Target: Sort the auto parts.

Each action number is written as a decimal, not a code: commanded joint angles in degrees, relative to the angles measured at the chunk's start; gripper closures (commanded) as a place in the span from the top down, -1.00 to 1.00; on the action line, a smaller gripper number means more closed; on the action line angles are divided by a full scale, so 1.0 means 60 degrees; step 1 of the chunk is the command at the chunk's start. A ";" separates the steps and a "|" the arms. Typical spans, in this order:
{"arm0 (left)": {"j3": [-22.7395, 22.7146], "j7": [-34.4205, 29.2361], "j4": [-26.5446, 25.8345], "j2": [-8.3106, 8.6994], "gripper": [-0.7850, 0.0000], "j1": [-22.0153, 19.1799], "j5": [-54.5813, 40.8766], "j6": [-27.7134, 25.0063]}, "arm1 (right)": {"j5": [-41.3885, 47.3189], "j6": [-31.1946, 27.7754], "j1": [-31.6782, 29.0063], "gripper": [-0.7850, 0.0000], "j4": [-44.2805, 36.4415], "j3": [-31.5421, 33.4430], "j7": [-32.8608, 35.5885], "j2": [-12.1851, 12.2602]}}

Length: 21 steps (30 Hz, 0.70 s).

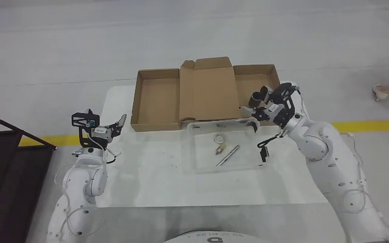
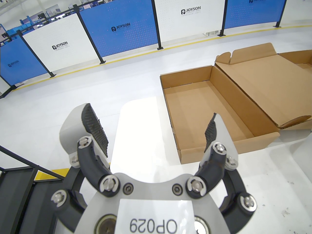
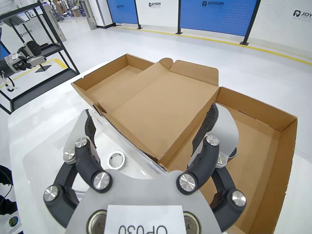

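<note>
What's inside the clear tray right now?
A metal ring, a small part and a slim rod lie in the clear tray. Its far corner by the cardboard box is covered by the right gripper.

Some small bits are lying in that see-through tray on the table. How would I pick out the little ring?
Find the big open cardboard box at the far side of the white table. A clear tray lies just in front of it. The ring lies flat inside the tray, and it is small, silvery and round with a hole through the middle, unlike the long thin rod lying slantwise near it.
</note>
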 commanded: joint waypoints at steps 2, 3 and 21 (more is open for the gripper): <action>0.0000 0.0000 0.0000 0.0000 1.00 0.0000 0.0000 0.0000 | -0.0179 -0.0372 0.0109 1.00 -0.0130 -0.0197 0.0520 0.0013; 0.0000 0.0000 0.0000 0.0000 1.00 0.0000 0.0000 0.0000 | -0.0453 -0.0409 0.0136 1.00 -0.0290 -0.0243 0.0655 0.0022; 0.0000 0.0000 0.0000 0.0000 1.00 0.0000 0.0000 0.0000 | -0.1644 -0.1448 -0.0061 1.00 -0.1207 -0.0611 0.1426 0.0111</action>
